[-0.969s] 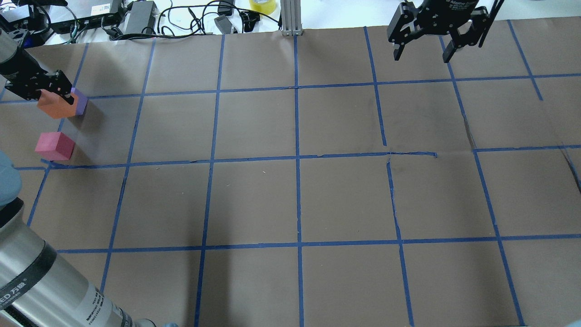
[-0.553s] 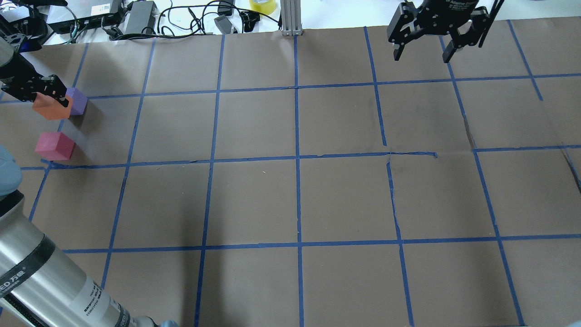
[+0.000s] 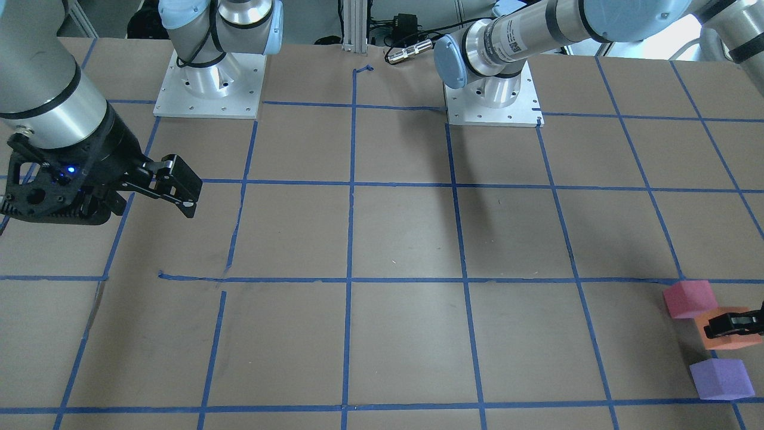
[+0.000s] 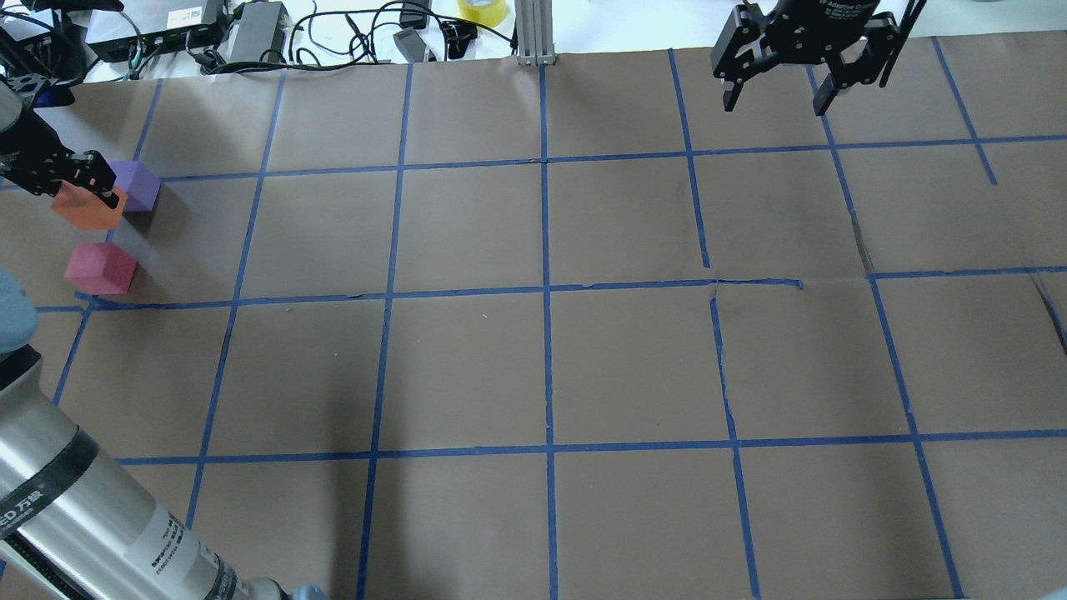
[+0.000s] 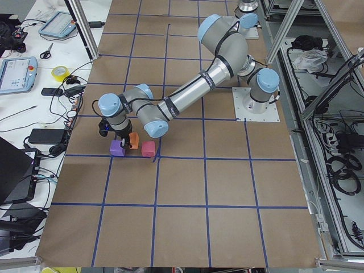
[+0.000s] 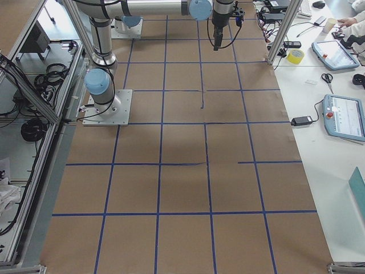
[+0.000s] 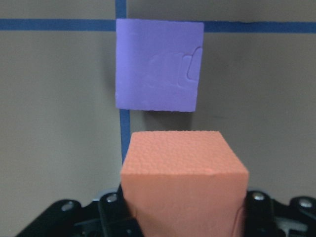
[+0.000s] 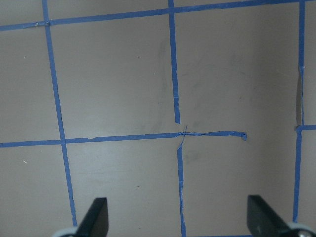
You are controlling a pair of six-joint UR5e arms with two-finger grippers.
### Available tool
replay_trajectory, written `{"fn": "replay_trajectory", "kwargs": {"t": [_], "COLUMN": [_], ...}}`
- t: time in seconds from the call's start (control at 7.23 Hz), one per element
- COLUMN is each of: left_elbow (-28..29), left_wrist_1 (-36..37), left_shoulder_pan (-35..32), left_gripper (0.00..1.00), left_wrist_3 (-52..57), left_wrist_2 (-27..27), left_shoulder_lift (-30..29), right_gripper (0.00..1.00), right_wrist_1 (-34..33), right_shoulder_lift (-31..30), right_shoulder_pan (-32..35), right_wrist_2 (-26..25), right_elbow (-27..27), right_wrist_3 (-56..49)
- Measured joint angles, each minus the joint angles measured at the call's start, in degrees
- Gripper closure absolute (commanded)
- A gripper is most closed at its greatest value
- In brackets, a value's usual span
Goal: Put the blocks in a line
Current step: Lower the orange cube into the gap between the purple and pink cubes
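My left gripper [image 4: 83, 187] is shut on the orange block [image 4: 83, 210] at the table's far left and holds it between the other two. The purple block [image 4: 137, 185] lies just beyond it and the pinkish-red block [image 4: 100, 268] lies nearer to me. In the left wrist view the orange block [image 7: 185, 182] sits between my fingers, with the purple block [image 7: 159, 64] ahead on a tape line. In the front-facing view they run pinkish-red [image 3: 689, 298], orange [image 3: 725, 335], purple [image 3: 719, 378]. My right gripper [image 4: 775, 100] is open and empty, high over the far right.
Brown paper with a blue tape grid [image 4: 546, 287] covers the table. Cables and power bricks [image 4: 258, 29], a yellow tape roll [image 4: 483, 10] and an aluminium post [image 4: 533, 33] line the far edge. My left arm's links [image 4: 75, 517] cross the near left corner.
My left gripper has carried the orange block to the left and slightly nearer, off the front of the purple block, which now shows more but is still partly hidden. The right arm has not moved.
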Motion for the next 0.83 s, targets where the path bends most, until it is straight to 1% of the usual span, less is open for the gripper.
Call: {"fn": "replay_trajectory", "kwargs": {"t": [0.55, 0.83], "left_elbow": [0.3, 0.0], "left_wrist_1": [0.5, 2.0], "left_shoulder_pan": [0.2, 0.2], "left_gripper": [1.00, 1.00], "left_wrist_3": [0.2, 0.7], "left_wrist_2": [0.7, 0.6], "left_shoulder_lift": [-0.6, -1.2], "right_gripper": [0.00, 0.00], "right_wrist_1": [0.0, 0.0], "right_shoulder_lift": [0.0, -0.1], "right_shoulder_pan": [0.0, 0.0], "right_wrist_2": [0.0, 0.0], "right_elbow": [0.0, 0.0], "right_wrist_3": [0.0, 0.0]}}
